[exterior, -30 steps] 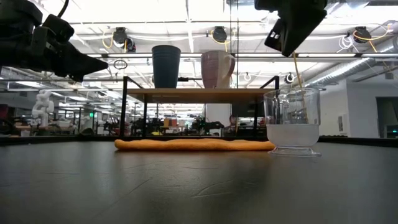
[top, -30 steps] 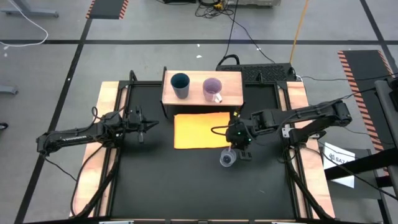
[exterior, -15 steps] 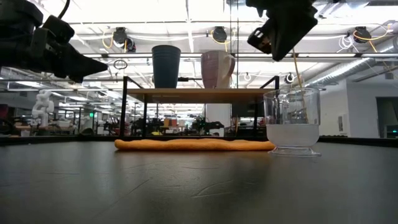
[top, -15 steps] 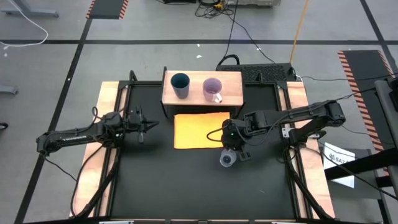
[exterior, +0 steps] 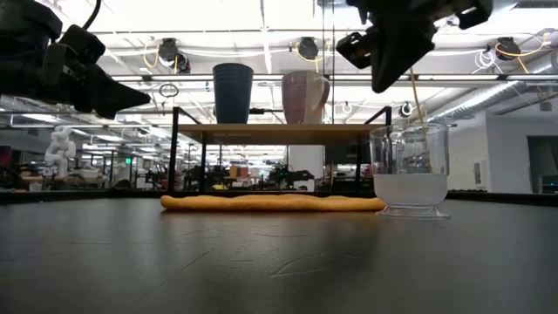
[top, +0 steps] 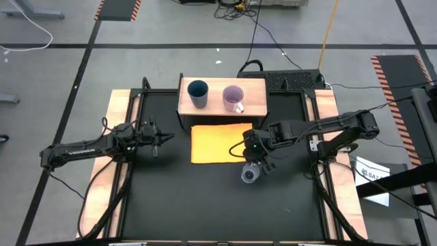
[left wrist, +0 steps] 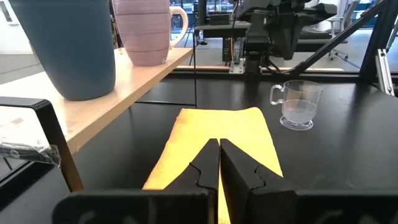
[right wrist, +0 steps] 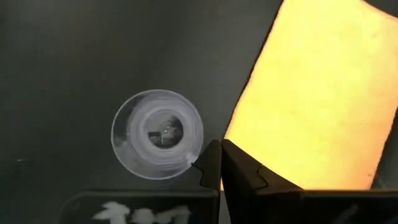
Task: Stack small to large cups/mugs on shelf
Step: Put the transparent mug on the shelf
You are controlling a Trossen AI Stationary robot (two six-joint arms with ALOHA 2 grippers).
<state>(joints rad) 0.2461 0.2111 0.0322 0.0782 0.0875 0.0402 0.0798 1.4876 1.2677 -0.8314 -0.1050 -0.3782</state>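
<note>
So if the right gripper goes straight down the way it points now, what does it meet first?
Probably the black table, just beside the clear cup: the shut right gripper points down past the cup's rim, near the orange sheet. Depth is unclear.

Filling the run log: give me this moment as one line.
right tool: shut, above clear see-through cup | dark blue tumbler, lilac mug: on light wooden shelf | left tool: shut, waiting left

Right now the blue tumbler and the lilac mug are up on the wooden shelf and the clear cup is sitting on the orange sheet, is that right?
Not quite. The blue tumbler and lilac mug are on the wooden shelf, but the clear cup stands on the black tabletop, just off the orange sheet. The high view shows this; the right wrist view confirms it.
</note>
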